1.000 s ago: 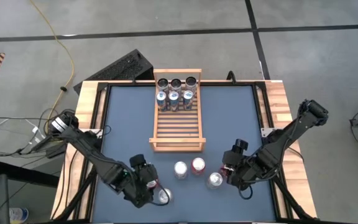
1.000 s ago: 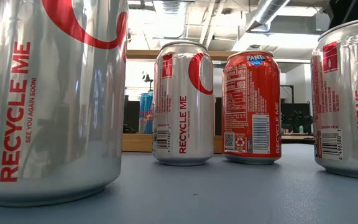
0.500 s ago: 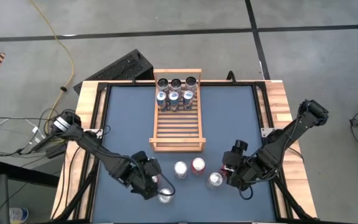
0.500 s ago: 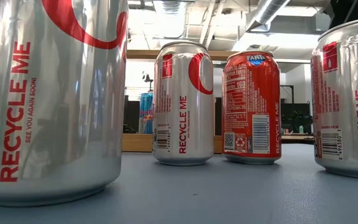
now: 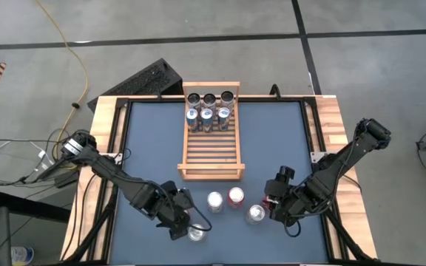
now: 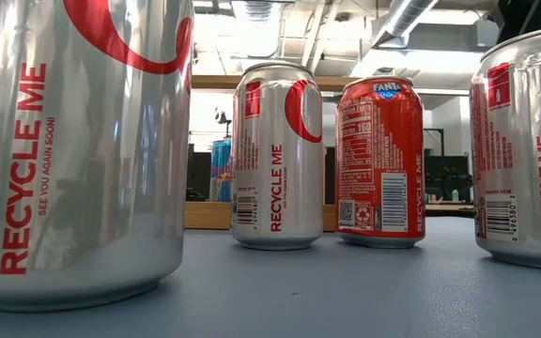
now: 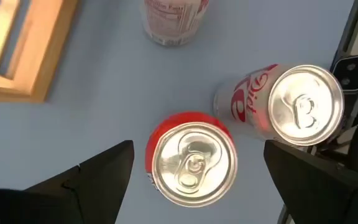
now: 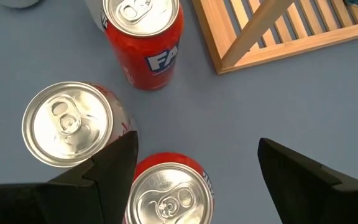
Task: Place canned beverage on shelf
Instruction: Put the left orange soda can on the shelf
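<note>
Several loose cans stand upright on the blue table in front of the shelf [image 5: 211, 151]: a silver can [image 5: 197, 233] at the near edge, a silver can [image 5: 214, 201], a red Fanta can [image 5: 236, 196], a silver can [image 5: 255, 214] and two more red cans. My left gripper [image 5: 189, 224] hovers open over a red can, one finger on each side of its top, clear of it. My right gripper [image 5: 267, 209] hangs open by another red can, also apart from it. Several cans [image 5: 208, 111] stand at the shelf's far end.
The shelf's near rail [image 5: 211, 174] lies just beyond the loose cans, and its near slats are bare. A wooden frame [image 5: 331, 125] borders the table. A thick black slab lies on the floor past the far left corner. The cans stand close together between both grippers.
My left gripper has swung a little toward the table's right and far side and has rolled about its own line. Its fingers stay open. The cans have not moved.
</note>
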Available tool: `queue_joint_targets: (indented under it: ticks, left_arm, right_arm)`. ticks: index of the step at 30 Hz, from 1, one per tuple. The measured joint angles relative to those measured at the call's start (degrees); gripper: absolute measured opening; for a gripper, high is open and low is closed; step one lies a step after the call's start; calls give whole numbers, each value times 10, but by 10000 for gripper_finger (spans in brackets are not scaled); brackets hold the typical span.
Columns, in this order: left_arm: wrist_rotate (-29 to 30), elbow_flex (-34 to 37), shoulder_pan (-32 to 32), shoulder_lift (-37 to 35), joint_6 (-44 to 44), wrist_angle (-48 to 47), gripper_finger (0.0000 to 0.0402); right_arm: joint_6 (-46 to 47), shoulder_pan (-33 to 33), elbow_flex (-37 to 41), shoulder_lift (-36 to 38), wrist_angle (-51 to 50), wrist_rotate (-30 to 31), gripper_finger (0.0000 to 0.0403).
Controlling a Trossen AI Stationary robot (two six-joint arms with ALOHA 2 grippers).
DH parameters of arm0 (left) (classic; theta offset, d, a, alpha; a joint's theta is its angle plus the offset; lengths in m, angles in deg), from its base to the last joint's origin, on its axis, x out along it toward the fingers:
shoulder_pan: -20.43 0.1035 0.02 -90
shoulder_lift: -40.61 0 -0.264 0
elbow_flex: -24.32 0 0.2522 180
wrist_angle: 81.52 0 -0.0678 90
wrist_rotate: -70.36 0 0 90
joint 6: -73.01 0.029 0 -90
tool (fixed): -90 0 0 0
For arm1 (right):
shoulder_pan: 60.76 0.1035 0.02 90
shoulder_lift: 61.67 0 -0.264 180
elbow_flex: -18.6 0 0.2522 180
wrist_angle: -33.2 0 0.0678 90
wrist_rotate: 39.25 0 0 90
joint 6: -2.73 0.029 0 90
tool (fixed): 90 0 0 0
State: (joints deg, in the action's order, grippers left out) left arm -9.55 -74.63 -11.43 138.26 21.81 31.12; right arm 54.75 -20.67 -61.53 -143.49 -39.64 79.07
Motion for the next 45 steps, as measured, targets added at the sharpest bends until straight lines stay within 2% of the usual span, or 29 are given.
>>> queue_joint_targets:
  ticks: [7,18,28,35,45]
  left_arm:
    - [13,-1,0,1,2,-38,348]
    - [-28,-3,0,38,5,-32,348]
    - [-20,-4,5,31,0,-82,348]
    - [-5,-73,5,31,17,-118,348]
    - [-15,-72,10,46,-4,-130,348]
  right_arm:
    - [0,0,0,0,10,-5,317]
    - [0,0,0,0,12,-15,317]
    - [0,0,0,0,11,-15,317]
    - [0,0,0,0,13,-15,317]
    - [1,0,0,0,13,-15,317]
